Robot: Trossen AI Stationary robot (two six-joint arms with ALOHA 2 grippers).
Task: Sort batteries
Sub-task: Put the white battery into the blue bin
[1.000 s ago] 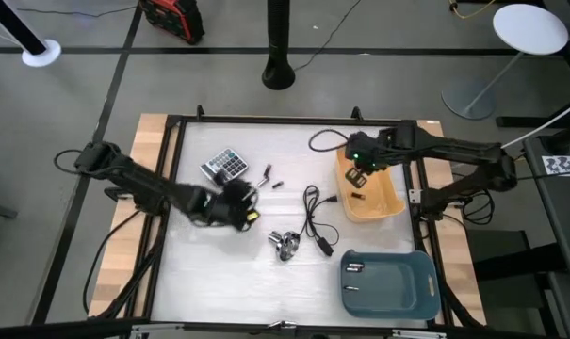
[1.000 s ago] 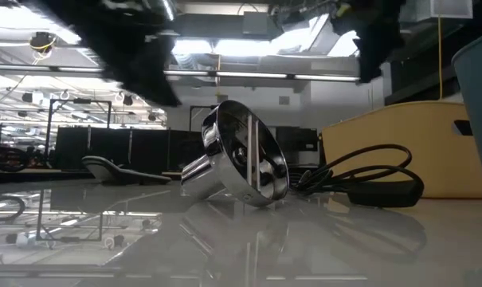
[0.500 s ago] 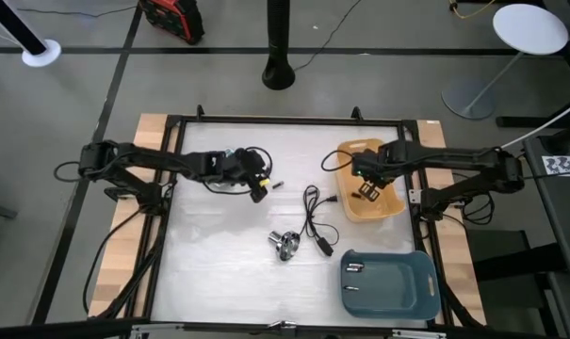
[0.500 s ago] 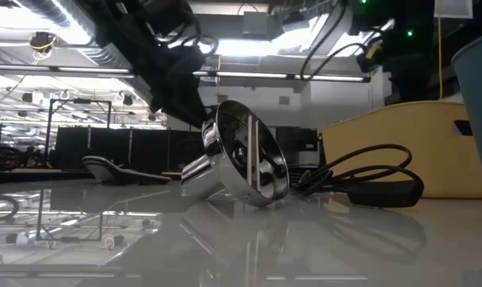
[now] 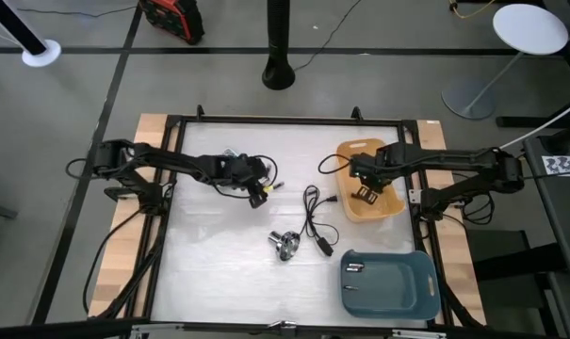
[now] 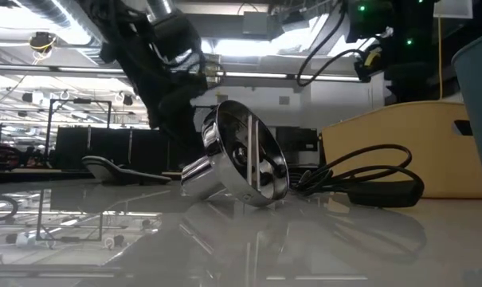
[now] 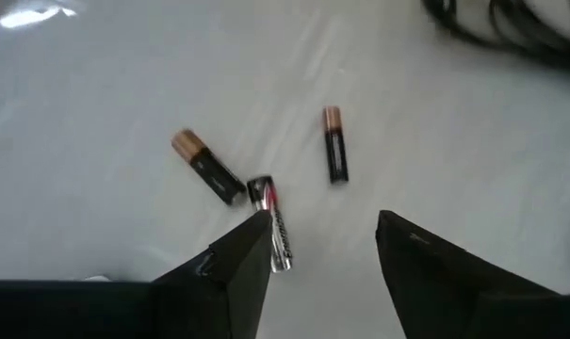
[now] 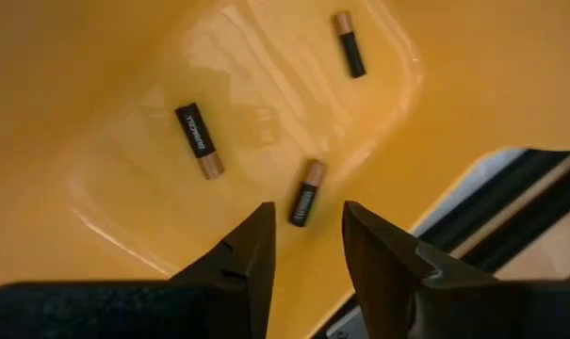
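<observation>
Now the right hand (image 8: 303,250) is parted above the shallow yellow plastic tray (image 8: 96,56), where a small black-and-copper battery (image 8: 304,204) has just been released. The left hand (image 7: 322,250), moved across the white desk (image 7: 96,104), is spread empty over three loose cylindrical batteries (image 7: 270,221), so another pick seems next.

Left arm, dark, jointed: enters from left edge of high view, stretched rightward to upper centre-left. Left gripper (image 5: 258,191) low, fingers spread apart, nothing between. Right arm, dark: enters from right edge, reaches leftward to upper centre-right. Right gripper (image 5: 366,191) pointing down, fingers parted, nothing gripped.
</observation>
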